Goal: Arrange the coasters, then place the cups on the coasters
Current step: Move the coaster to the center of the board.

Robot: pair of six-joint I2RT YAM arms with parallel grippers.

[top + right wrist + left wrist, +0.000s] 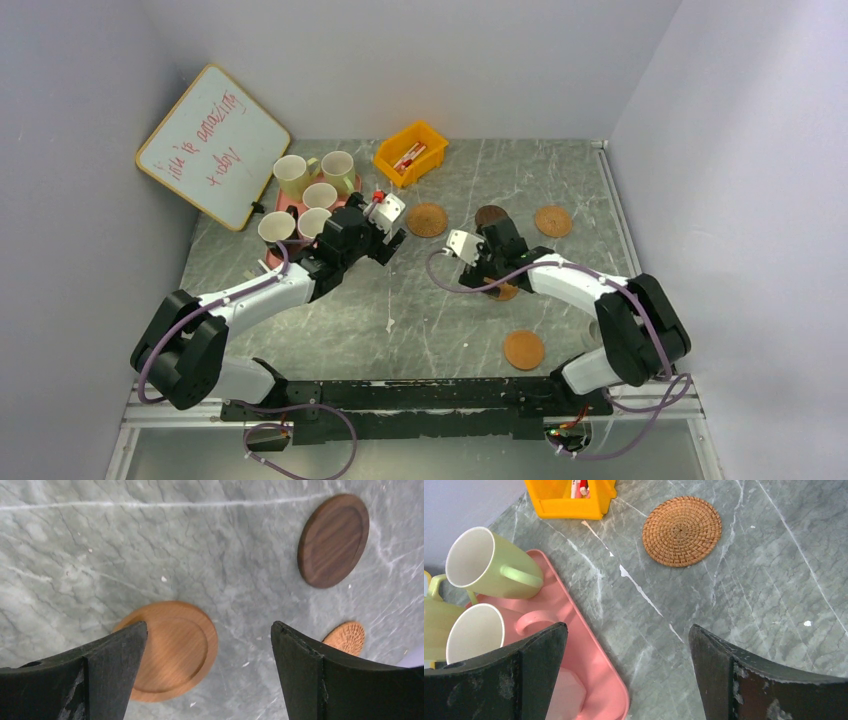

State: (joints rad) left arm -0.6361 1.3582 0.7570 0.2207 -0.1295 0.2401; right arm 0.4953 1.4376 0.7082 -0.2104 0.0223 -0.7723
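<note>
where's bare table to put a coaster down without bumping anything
Free: the near middle, between the left arm and the front coaster; also back right, between the yellow bin and the right wall. Crowded: the pink tray of cups back left, and the three coasters mid-back.

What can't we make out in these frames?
Top view: one orange coaster is mostly hidden under the right arm.
Yellow bin contents: cut off by the top edge in the left wrist view, too small in the top view.
Left wrist view: one cup sits partly behind the left finger.
</note>
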